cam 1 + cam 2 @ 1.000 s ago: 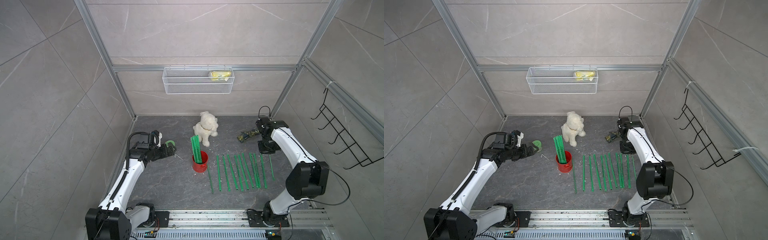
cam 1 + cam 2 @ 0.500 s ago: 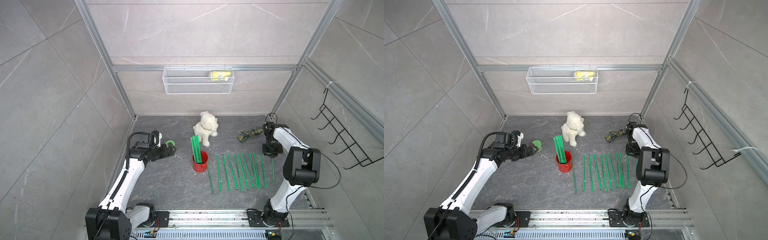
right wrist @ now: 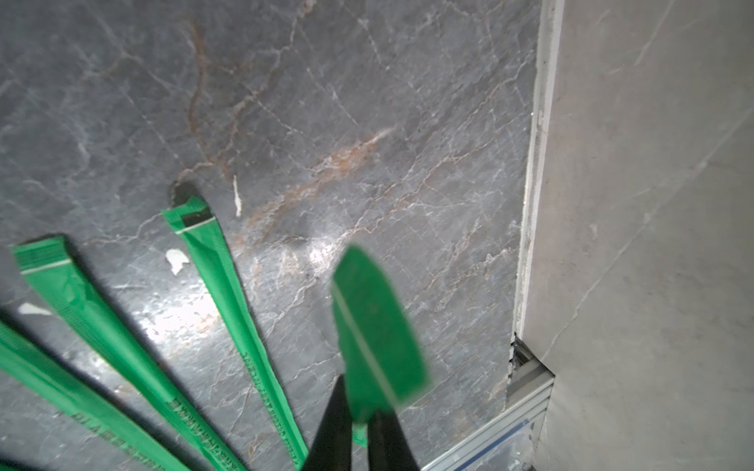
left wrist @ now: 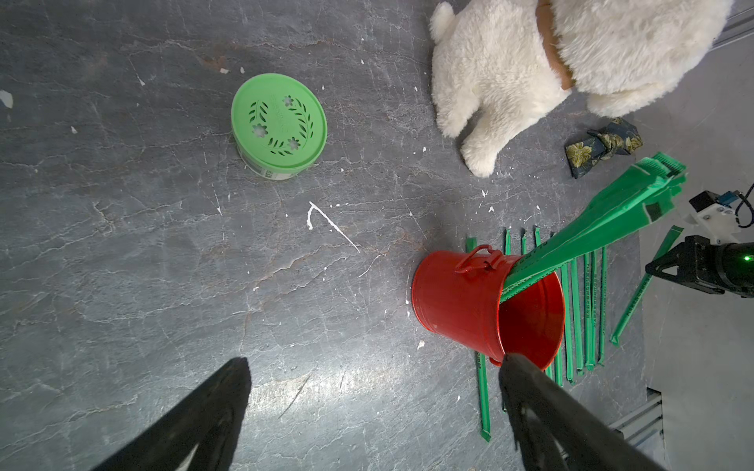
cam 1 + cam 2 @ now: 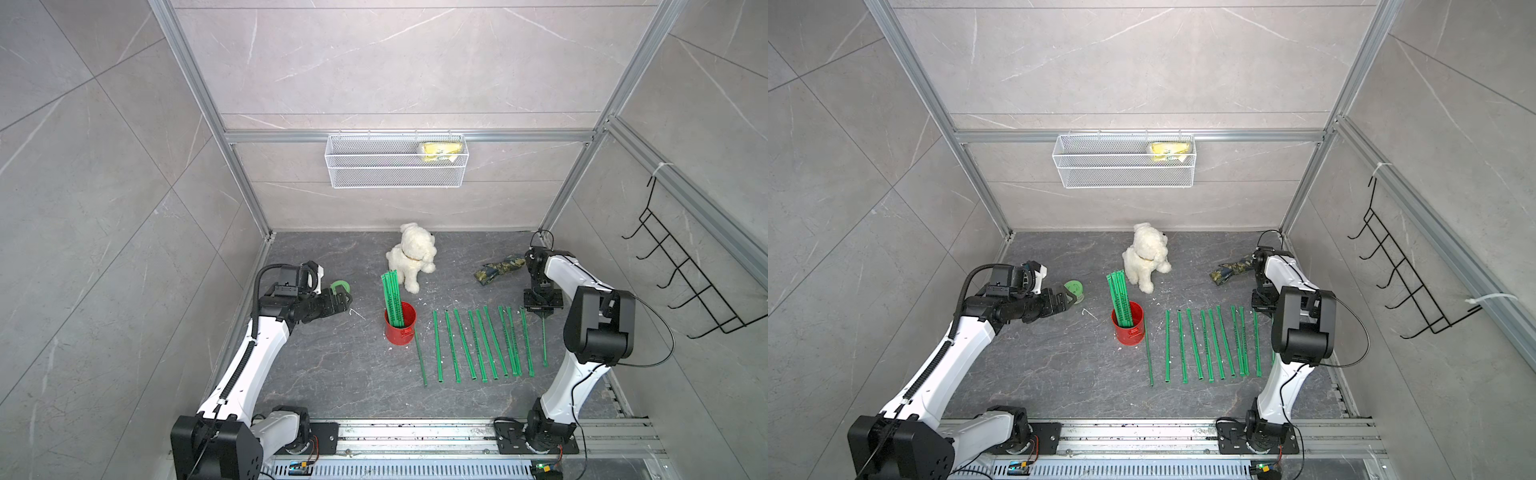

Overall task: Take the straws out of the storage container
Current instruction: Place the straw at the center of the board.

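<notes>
Grey stone-look panels walled the cell, with a dark veined desk point(image 5: 332, 374) below.

Top views: the storage container point(image 5: 400, 329) stood upright near mid-desk. A bundle of straws point(image 5: 392, 297) leaned out of it toward the far left. A row of loose straws point(image 5: 437, 345) lay flat to its right, roughly parallel, running near to far. One more lay just beside the container's right side. The right end effector point(image 5: 542, 314) pointed down at the row's right end, clenched on a single straw point(image 5: 544, 341) that slanted toward the near side, apart from the others. The left end effector point(image 5: 348, 301) hovered left of the container and apart from it, released, jaws wide. A green-lidded jar point(image 5: 340, 286) sat just beyond it. A plush dog point(image 5: 411, 259) sat behind the container, and a camouflage pouch point(image 5: 498, 268) lay far right. A wire basket point(image 5: 1125, 166) on the far wall held a yellow packet point(image 5: 1169, 150). A hook rack point(image 5: 1404, 282) hung on the right wall.

Left wrist view: both dark fingers point(image 4: 196, 416) were spread wide, with desk and part of a loose straw between them. One fingertip overlapped the container's rim here; contact could not be told. The bundle rested against that rim. The jar's lid was on.

Right wrist view: the fingers point(image 3: 332, 424) were pressed together on the single straw, which was blurred, its end sticking out past them. Three row straws lay flat on the desk alongside. Whether the held straw's other end touched the desk could not be told.
</notes>
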Robot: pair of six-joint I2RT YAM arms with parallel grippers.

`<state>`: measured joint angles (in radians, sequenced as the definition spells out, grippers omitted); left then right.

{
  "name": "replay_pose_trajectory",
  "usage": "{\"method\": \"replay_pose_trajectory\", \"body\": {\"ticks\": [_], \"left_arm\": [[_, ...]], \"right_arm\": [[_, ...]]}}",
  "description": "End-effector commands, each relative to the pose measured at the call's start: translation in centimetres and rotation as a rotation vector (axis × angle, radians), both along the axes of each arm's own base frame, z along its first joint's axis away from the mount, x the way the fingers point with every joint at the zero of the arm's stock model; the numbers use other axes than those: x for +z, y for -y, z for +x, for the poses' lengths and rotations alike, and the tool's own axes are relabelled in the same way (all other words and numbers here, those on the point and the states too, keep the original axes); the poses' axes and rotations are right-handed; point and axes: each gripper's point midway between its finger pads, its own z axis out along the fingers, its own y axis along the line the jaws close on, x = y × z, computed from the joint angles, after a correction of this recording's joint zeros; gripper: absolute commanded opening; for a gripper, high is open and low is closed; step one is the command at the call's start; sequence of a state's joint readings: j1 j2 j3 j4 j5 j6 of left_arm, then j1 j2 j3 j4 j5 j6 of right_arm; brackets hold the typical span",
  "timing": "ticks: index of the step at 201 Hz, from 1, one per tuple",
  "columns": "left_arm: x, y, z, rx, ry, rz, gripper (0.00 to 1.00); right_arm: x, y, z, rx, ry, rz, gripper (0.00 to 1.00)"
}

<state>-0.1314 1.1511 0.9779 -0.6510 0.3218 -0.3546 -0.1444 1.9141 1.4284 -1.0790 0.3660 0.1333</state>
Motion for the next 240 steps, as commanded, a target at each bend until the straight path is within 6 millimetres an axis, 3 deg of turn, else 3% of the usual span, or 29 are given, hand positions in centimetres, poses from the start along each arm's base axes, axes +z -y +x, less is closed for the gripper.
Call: {"method": "replay_pose_trajectory", "body": {"ticks": [1, 95, 194, 220, 240], "left_arm": [[1.9, 0.4, 0.3, -0.032, 0.057, 0.002, 1.00], [2.0, 0.5, 0.3, -0.035, 0.059, -0.002, 1.00], [2.0, 0.5, 0.2, -0.039, 0.058, -0.006, 1.00], [2.4, 0.4, 0.1, -0.036, 0.071, -0.002, 1.00], [2.6, 0.5, 0.1, -0.035, 0.078, -0.011, 1.00]], "right_arm": [[-0.2, -0.2, -0.2, 0.005, -0.017, 0.015, 0.13], [-0.8, -0.3, -1.6, -0.010, -0.043, 0.014, 0.14], [-0.7, -0.4, -1.7, -0.012, -0.043, 0.018, 0.19], [1.6, -1.7, -1.3, -0.013, 0.031, 0.049, 0.19], [5.8, -2.9, -0.9, 0.003, 0.150, 0.081, 0.21]]}}
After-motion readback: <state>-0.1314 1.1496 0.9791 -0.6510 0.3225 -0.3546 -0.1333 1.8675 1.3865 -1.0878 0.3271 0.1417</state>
